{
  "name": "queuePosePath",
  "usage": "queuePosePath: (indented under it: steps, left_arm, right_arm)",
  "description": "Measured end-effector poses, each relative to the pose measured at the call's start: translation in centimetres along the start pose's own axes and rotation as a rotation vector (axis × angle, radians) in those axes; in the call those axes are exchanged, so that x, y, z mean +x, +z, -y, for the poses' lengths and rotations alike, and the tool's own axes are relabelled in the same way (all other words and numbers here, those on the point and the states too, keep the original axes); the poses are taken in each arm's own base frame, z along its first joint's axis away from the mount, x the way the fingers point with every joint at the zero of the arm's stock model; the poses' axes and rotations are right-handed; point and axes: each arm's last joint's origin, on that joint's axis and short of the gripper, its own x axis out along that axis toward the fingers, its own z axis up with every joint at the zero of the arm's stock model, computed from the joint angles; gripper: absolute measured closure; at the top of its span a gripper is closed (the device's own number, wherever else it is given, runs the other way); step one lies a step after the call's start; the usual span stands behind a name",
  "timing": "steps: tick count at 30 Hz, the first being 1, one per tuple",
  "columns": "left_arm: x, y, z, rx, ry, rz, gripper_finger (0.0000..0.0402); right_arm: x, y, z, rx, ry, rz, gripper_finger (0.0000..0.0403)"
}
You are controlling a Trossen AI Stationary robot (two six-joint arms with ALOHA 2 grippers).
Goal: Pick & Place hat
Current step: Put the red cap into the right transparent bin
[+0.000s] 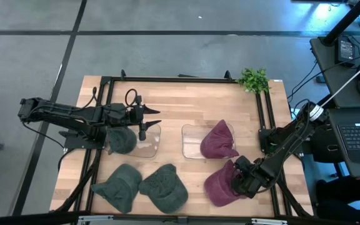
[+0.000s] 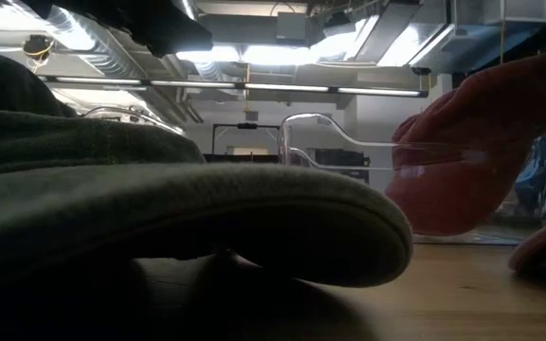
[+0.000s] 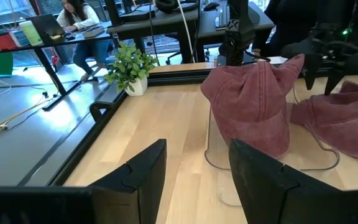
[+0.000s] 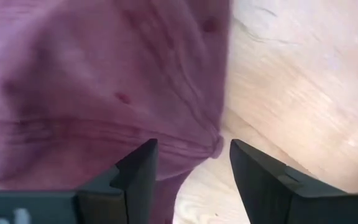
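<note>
Two maroon hats show in the high view. One [image 1: 219, 140] sits in the right clear container [image 1: 189, 142]; the other [image 1: 220, 184] lies flat on the table near the right near corner. My right gripper [image 1: 244, 180] is low over that hat's right edge, open, and in the right wrist view the hat's edge [image 4: 191, 140] lies between the open fingers [image 4: 191, 152]. My left gripper [image 1: 150, 122] hovers open over the left clear container [image 1: 149, 142], with a green hat [image 1: 120, 139] at the container's left side. Its wrist view [image 3: 194, 152] looks toward the maroon hat in its container [image 3: 253, 99]. My right gripper stands from above, pointing down, with one finger [image 4: 138, 168] over the maroon hat's crown edge [image 4: 166, 143] and the other [image 4: 260, 168] over bare wood. I cannot tell whether the fingers touch the cloth. The hat lies on the table.
Two more green hats [image 1: 119, 187] [image 1: 164, 186] lie by the near edge; one fills the low view's foreground [image 2: 188, 218]. A small potted plant [image 1: 253, 79] stands at the far right corner. A black frame [image 1: 186, 79] borders the table. Bare wood lies between the containers and the far edge.
</note>
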Motion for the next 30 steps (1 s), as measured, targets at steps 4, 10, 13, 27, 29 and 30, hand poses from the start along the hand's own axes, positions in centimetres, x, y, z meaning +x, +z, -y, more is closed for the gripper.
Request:
queuePosePath:
  steps: [4, 10, 13, 27, 29, 30]
  left_arm:
    - [0.0, 0.0, 0.0, 0.001, 0.000, 0.000, 0.0231]
    - [0.0, 0.0, 0.0, 0.001, 0.000, -0.001, 0.0231]
    - [0.0, 0.0, 0.0, 0.001, 0.000, -0.001, 0.0231]
    - [0.0, 0.0, 0.0, 0.001, 0.000, -0.001, 0.0231]
    - [0.0, 0.0, 0.0, 0.001, 0.000, -0.001, 0.0231]
    - [0.0, 0.0, 0.0, 0.000, 0.000, -0.001, 0.0231]
  right_arm:
    - [1.4, -0.2, 0.3, 0.025, 0.004, -0.015, 0.0201]
    - [3.0, -0.4, 0.6, 0.022, -0.031, -0.019, 0.0201]
    - [3.7, -0.4, 0.7, -0.008, -0.062, -0.024, 0.0202]
    - [4.4, -0.6, 0.7, -0.066, -0.097, -0.053, 0.0378]
    - [4.0, -0.6, 0.7, -0.072, -0.080, -0.056, 0.0388]
    - [3.6, -0.7, 0.7, -0.074, -0.071, -0.059, 0.0386]
